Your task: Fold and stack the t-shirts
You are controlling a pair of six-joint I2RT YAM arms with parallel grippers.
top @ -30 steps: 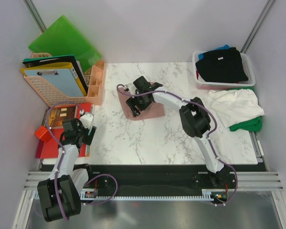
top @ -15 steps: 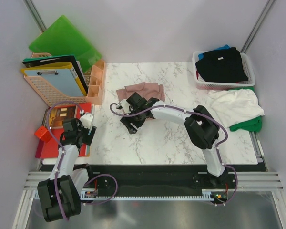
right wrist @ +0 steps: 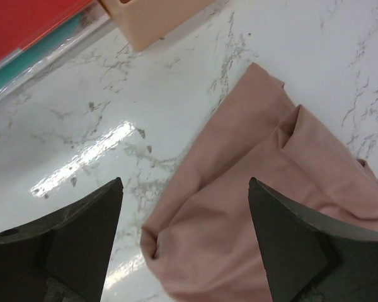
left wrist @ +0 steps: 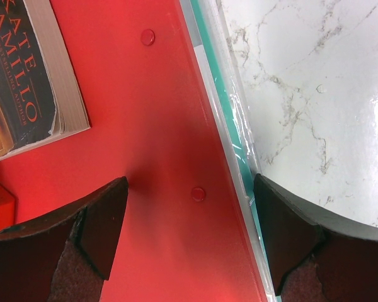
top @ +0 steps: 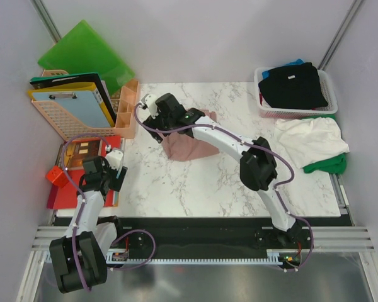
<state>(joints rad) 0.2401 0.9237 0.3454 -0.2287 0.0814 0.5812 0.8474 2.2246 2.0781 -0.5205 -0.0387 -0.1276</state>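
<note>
A dusty pink t-shirt [top: 190, 146] lies loosely folded on the marble table [top: 195, 189]. My right gripper [top: 162, 123] hovers open over its back-left corner. In the right wrist view the pink t-shirt [right wrist: 271, 207] has its bunched corner between the spread fingers [right wrist: 69, 245], with nothing held. A black t-shirt [top: 293, 85] and a blue one [top: 294, 63] sit in a white basket [top: 260, 75]. A white t-shirt [top: 312, 138] and a green one [top: 327, 165] lie beside it. My left gripper [top: 107, 176] is open and empty over a red folder [left wrist: 145, 126].
A peach organizer [top: 127, 110] and a basket of clipboards [top: 69, 107] stand at the back left, with a green folder [top: 85, 53] behind. A book [left wrist: 19, 69] and a red block [top: 57, 176] lie on the red folder, left of the table.
My right gripper has swung from the pink shirt's front-left edge to its back-left corner. The shirt now lies spread further toward the front. The left arm has not moved.
</note>
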